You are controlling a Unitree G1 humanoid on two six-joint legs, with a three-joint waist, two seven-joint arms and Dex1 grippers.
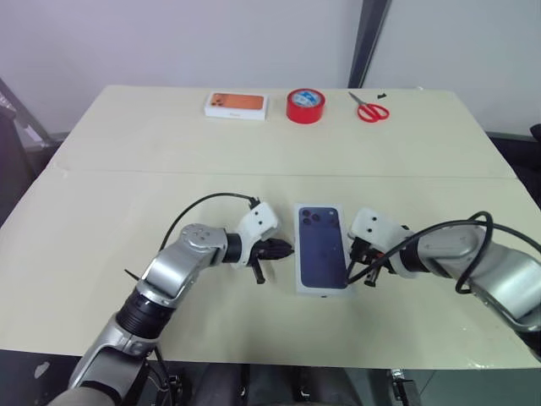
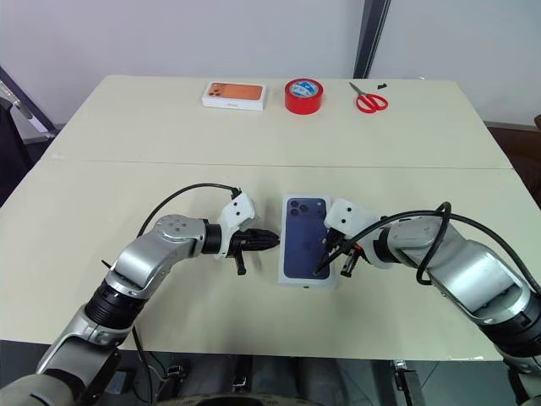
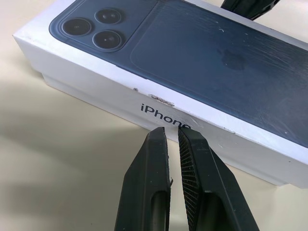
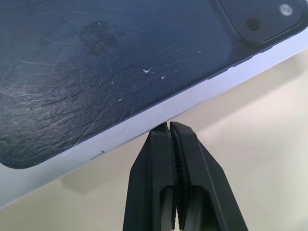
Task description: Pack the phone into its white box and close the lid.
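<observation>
A: Two claws flank one closed white box mid-desk; its lid carries a navy phone picture. Far edge: one orange-pictured box, one red tape roll, one pair of scissors.

B: Left wrist view?

A: Left claw nearly pinched, empty, tips just beside the box's printed side.

B: Right wrist view?

A: Right claw pinched tight, empty, tips at the lid's edge. I judge: press evenly from both sides, seat the lid square, don't shove the box.
</observation>
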